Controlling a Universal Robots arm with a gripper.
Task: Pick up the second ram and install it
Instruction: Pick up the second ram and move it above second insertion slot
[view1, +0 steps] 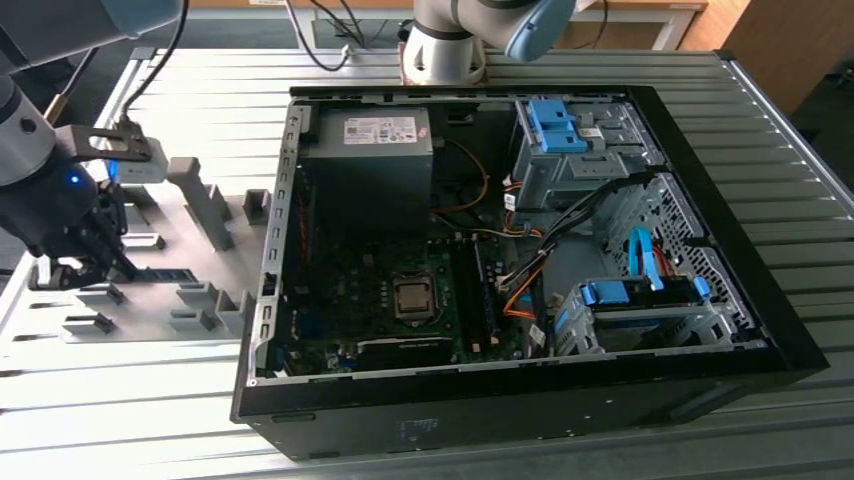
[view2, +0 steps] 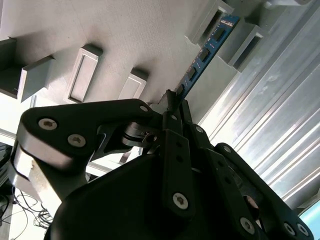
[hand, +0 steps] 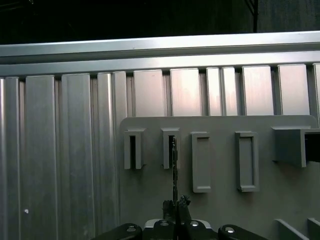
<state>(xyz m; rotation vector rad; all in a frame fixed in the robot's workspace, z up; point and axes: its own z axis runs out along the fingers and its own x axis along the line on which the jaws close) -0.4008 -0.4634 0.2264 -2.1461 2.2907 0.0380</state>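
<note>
The second ram (view2: 207, 50) is a thin blue-green stick with black chips, held on edge above grey holder blocks (view2: 248, 39) on a grey plate (view1: 150, 300). In the first wrist view the ram (hand: 174, 170) appears edge-on, running from over a slotted block (hand: 170, 148) to my fingers. My gripper (view2: 173, 101) sits at the stick's near end, its fingers shut on the ram from both sides. In the exterior view the gripper (view1: 83, 268) hangs low over the plate at the exterior view's left, with the ram (view1: 160, 272) beside it.
An open black computer case (view1: 507, 405) lies on the ribbed metal table (view1: 120, 400), with its motherboard (view1: 400, 300) exposed and blue drive-bay clips (view1: 627, 292). More grey holder blocks (hand: 200, 162) stand on the plate. The table's edge rail (hand: 160, 47) runs past the plate.
</note>
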